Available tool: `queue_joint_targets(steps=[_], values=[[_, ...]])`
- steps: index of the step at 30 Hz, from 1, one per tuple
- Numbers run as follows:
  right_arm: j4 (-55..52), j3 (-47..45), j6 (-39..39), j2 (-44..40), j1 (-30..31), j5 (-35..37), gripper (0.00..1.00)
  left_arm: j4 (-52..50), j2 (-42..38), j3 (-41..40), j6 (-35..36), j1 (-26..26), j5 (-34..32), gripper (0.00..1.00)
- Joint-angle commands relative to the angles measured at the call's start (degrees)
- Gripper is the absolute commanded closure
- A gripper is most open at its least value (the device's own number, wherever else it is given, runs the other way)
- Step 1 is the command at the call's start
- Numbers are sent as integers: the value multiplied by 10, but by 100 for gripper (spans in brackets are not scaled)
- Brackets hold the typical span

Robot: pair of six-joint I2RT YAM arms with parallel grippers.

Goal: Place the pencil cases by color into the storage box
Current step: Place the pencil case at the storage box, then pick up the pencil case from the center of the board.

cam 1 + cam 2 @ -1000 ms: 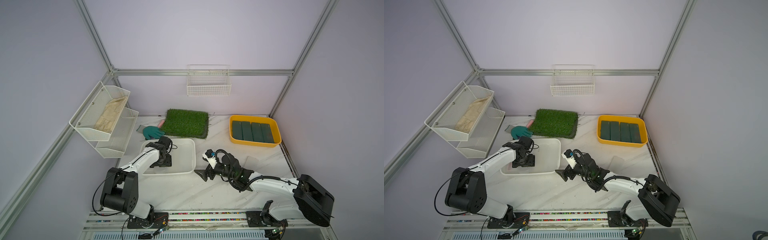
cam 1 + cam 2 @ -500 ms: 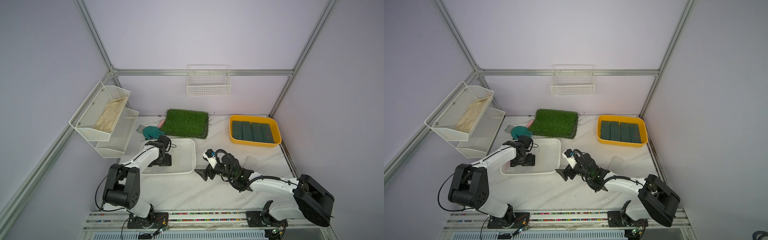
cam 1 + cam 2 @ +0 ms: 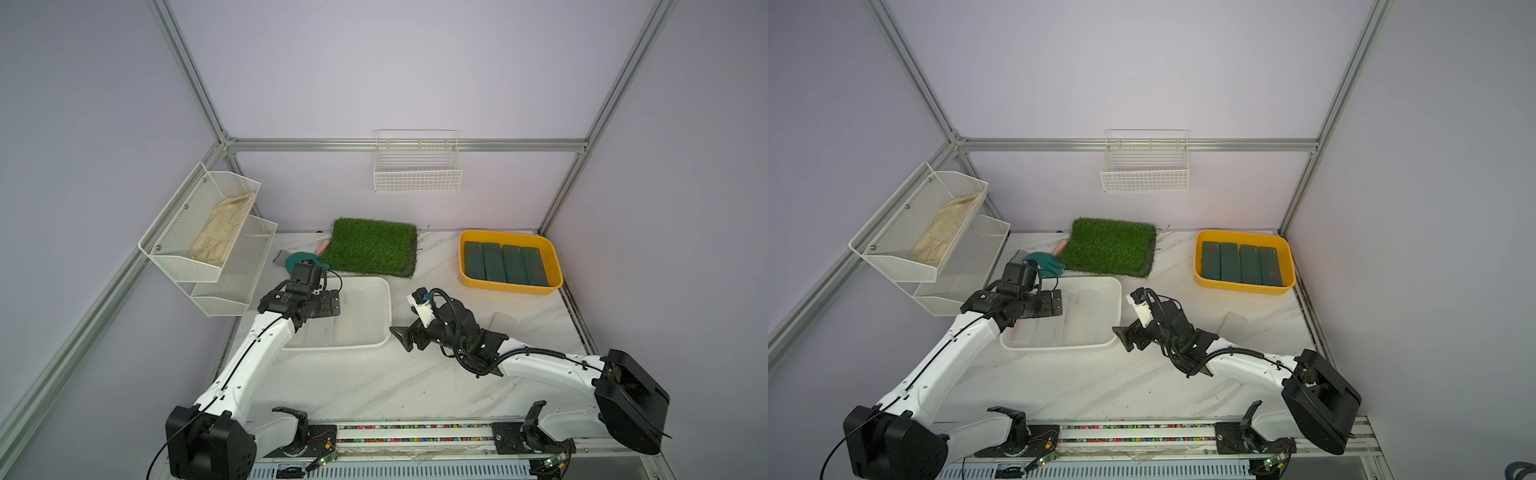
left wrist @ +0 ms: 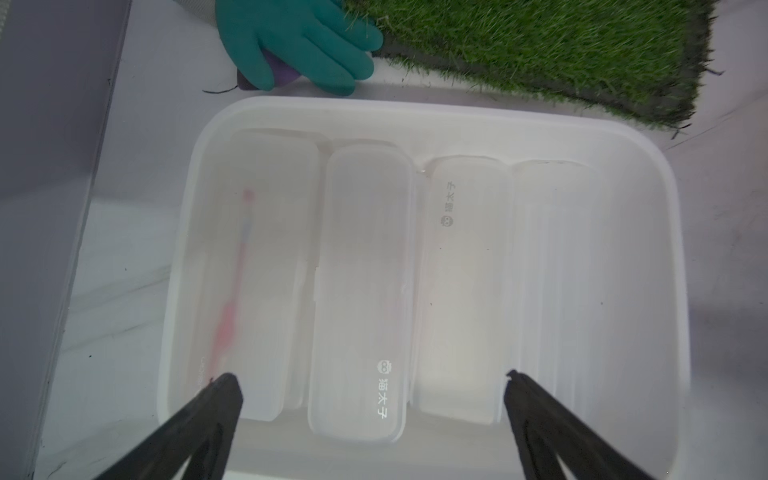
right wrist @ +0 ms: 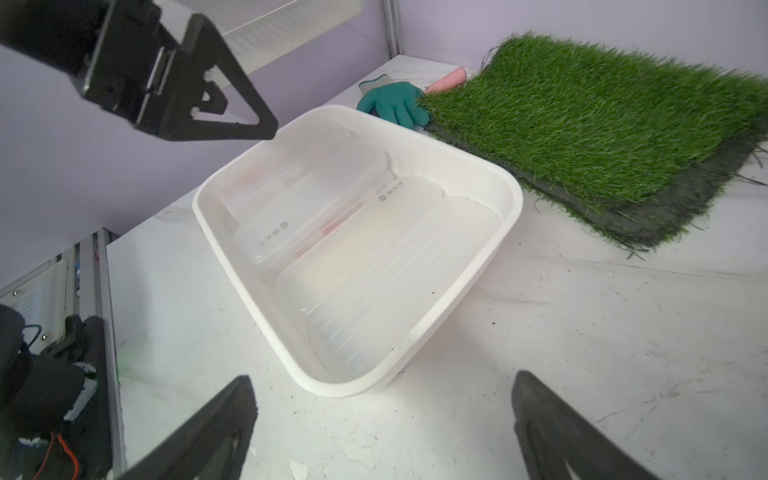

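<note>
Left end effector (image 4: 368, 380) is hovering spread wide above the frosted pencil cases (image 4: 361, 270) lying in the white storage box (image 4: 457, 113) by the counter's (image 3: 374, 386) left edge; right end effector (image 5: 384, 380) is gaping beside the box.

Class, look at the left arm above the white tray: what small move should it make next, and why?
Probably lift the left gripper straight up, clear of the white tray. Its jaws stand open and empty, and the frosted cases lie inside the tray, so nothing there seems left to grip.
</note>
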Motion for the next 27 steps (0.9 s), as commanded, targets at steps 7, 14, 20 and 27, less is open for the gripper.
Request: queue_joint_targets(steps=[7, 14, 20, 27], values=[[-268, 77, 198, -63, -64, 183, 3, 46, -43, -1, -26, -137, 0, 0], [-445, 41, 308, -151, -181, 183, 3, 94, 17, 13, -71, -319, -54, 0], [-552, 17, 354, -190, -225, 197, 3, 135, 70, 16, -82, -403, -60, 0], [-564, -22, 380, -177, -267, 190, 3, 176, 100, 18, -83, -455, -52, 0]])
